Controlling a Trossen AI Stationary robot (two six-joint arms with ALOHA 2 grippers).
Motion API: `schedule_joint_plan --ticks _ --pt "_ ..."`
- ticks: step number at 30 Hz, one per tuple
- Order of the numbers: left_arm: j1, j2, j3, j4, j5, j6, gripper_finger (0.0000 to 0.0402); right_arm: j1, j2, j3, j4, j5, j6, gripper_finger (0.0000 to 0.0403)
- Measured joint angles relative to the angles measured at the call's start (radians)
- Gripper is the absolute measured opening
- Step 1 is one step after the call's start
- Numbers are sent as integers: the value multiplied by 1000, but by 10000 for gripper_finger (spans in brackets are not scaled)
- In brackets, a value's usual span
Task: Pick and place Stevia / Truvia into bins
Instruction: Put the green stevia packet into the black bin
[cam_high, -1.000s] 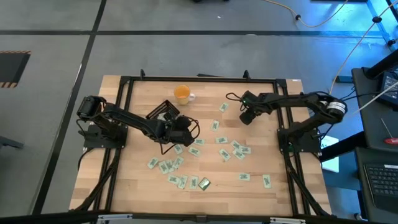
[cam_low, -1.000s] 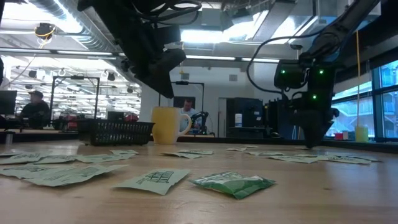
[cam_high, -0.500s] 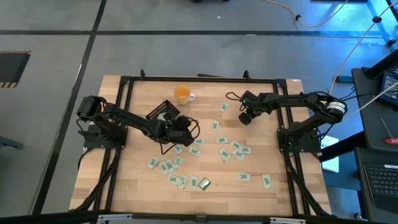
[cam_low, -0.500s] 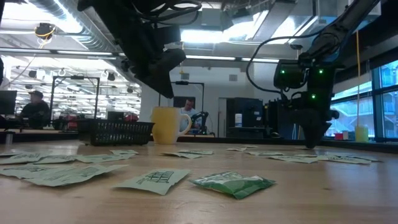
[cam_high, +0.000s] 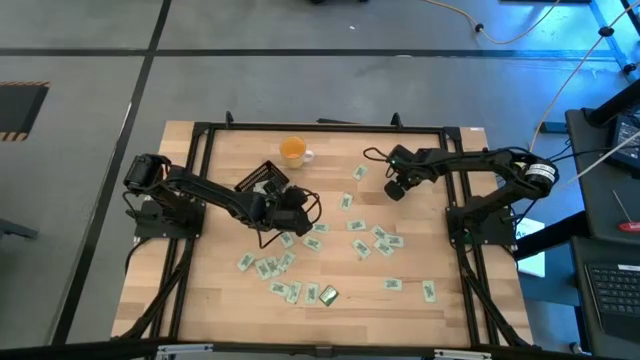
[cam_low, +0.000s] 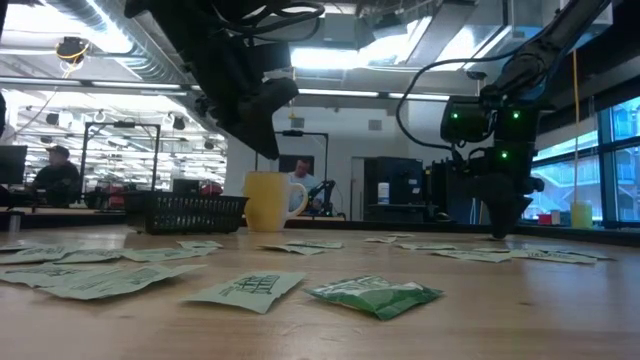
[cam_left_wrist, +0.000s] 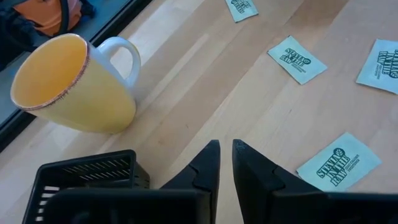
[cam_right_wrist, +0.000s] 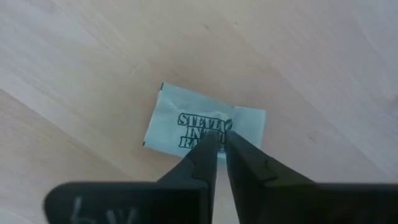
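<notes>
Right gripper (cam_right_wrist: 220, 144) is down near the bench's (cam_high: 400, 310) far right edge, its fingers still a little open just over a Stevia sachet (cam_right_wrist: 186, 121) lying flat on the wood. Left gripper (cam_left_wrist: 225, 163) hovers mid-bench, fingers nearly together, nothing between them (black tray (cam_left_wrist: 84, 177) just beside it, yellow mug (cam_left_wrist: 65, 84) beyond). More sachets (cam_high: 280, 275) lie scattered toward the near edge.

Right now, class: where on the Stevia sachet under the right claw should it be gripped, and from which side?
Grip the sachet across its middle, from straight above: it lies flat on the table, so no edge stands up. The right claw is there, fingers still a little open.
</notes>
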Motion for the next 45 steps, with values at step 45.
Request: schedule_joint_plan --ticks 45 --pt "0 0 0 0 21 -7 31 34 -63 -9 13 -54 -127 0"
